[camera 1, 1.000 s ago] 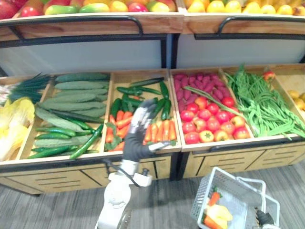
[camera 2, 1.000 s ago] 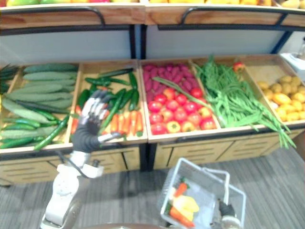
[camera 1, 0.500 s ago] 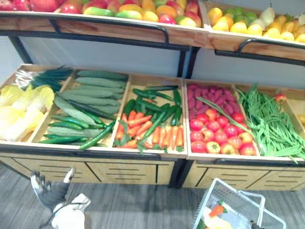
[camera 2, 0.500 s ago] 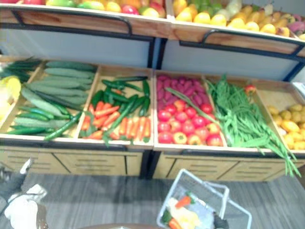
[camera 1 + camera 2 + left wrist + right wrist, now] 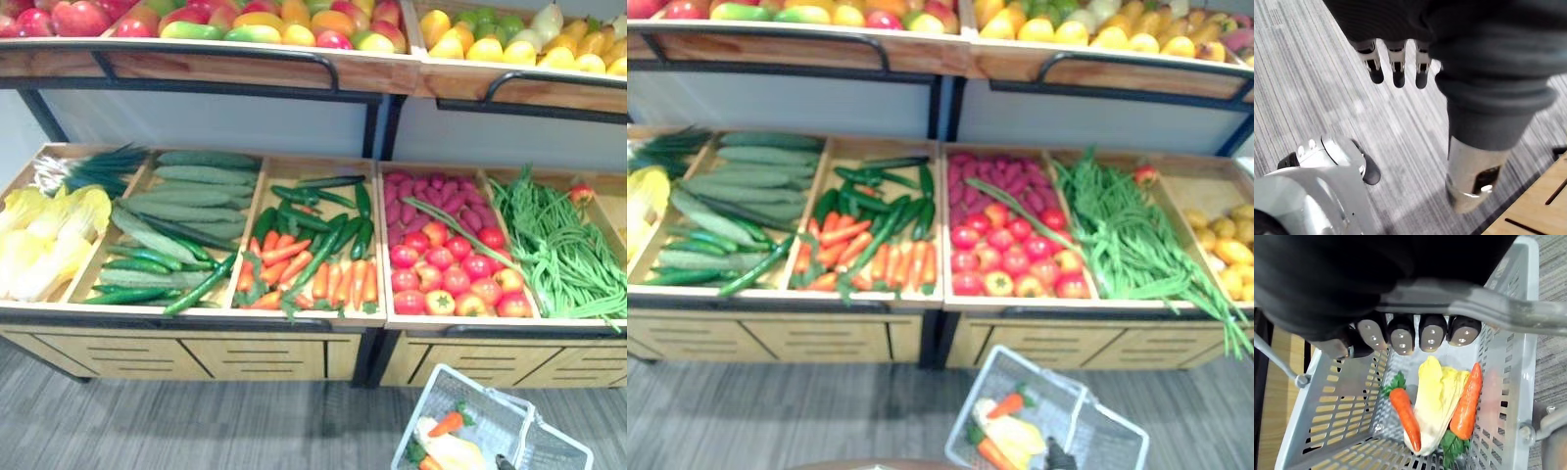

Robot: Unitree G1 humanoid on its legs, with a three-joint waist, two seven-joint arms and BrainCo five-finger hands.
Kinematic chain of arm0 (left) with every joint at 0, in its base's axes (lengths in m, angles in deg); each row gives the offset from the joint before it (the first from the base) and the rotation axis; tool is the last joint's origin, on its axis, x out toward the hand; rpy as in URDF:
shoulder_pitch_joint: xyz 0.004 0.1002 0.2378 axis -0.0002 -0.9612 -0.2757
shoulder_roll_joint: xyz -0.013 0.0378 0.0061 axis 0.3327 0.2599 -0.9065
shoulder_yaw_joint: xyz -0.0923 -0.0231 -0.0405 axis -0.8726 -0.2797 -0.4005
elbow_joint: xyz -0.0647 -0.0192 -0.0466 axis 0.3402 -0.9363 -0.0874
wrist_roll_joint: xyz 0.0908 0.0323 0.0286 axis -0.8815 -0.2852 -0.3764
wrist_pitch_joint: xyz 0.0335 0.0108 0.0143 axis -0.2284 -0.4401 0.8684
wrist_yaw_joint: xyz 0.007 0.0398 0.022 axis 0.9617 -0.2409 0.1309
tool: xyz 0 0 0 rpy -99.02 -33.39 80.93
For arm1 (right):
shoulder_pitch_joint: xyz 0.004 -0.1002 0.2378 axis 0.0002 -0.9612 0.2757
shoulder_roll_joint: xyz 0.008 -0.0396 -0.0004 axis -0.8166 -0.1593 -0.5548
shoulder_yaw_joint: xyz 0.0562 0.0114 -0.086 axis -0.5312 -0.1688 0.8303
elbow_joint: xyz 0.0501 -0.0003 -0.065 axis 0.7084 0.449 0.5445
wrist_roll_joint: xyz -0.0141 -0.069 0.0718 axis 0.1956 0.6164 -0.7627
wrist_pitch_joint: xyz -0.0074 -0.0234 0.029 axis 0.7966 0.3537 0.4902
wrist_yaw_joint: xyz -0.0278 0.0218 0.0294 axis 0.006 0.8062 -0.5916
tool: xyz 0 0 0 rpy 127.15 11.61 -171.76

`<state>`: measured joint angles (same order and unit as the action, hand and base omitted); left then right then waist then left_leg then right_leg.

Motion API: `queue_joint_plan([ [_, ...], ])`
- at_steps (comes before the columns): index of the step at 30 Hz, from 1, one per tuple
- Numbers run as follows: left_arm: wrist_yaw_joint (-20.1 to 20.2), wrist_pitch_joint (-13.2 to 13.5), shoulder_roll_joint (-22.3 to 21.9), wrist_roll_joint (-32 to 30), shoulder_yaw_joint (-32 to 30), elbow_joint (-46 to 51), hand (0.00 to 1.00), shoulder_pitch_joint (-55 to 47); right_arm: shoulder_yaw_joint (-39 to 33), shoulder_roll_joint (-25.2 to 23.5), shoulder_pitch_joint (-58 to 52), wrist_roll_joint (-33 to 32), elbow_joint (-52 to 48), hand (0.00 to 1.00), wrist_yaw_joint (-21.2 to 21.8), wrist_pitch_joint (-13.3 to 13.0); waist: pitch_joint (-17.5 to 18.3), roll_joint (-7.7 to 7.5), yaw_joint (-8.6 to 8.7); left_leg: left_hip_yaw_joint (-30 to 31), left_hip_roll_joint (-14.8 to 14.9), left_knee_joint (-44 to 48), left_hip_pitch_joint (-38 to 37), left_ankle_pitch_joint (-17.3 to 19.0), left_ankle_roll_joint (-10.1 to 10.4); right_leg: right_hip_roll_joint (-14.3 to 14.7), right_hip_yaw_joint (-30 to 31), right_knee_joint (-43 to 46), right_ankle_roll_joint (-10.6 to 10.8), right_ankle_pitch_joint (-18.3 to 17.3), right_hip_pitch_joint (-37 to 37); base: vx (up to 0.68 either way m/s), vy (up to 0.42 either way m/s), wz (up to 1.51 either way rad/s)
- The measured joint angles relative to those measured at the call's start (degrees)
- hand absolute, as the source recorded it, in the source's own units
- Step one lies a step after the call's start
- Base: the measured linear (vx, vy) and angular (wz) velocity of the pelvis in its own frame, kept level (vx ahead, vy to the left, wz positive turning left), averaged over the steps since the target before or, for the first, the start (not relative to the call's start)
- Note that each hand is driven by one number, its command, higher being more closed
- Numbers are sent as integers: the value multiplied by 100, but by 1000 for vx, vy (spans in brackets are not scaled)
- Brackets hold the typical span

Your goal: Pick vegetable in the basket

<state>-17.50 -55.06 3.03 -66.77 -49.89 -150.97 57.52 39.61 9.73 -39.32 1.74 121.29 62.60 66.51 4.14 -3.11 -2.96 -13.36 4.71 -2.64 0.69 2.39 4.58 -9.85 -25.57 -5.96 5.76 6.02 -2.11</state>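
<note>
r hand (image 5: 1400, 335) has its fingers curled tight round the basket handle (image 5: 1488, 308), w/ the grey basket (image 5: 1337, 401) under it, over the floor (image 5: 196, 421) just in front of the veg stand (image 5: 196, 343). inside the basket lie two carrots (image 5: 1405, 416), one each side of a pale yellow cabbage (image 5: 1437, 396), both touching it. l hand (image 5: 1397, 61) hangs over the floor, fingers straight & loose, holding nothing.
</note>
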Motion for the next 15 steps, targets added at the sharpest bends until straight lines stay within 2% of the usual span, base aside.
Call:
queue_joint_plan([
  [3, 357, 19, 143, -254, 645, -146, 0, 149, 352, 90, 69, -24, 49, 100, 56, 7, -18, 68, 109, -14, -36, -2, 7, 5, 5, 2, 66, 4, 12, 10, -54, 75, 4, -12],
  [6, 615, 102, 320, -492, 1265, -170, 0, 257, 604, 122, 61, 43, 203, 100, 129, 31, -61, 130, 128, 0, -36, 28, -36, 47, 23, 10, 126, 1, 12, 9, -39, 49, -3, -12],
  [15, 739, 165, 576, -685, 2208, -248, 0, 333, 995, 144, 60, 47, 213, 100, 210, 93, -231, 101, 183, -101, -3, 112, -202, 209, 28, 42, 326, 7, 12, 5, 48, -8, -6, -11],
])
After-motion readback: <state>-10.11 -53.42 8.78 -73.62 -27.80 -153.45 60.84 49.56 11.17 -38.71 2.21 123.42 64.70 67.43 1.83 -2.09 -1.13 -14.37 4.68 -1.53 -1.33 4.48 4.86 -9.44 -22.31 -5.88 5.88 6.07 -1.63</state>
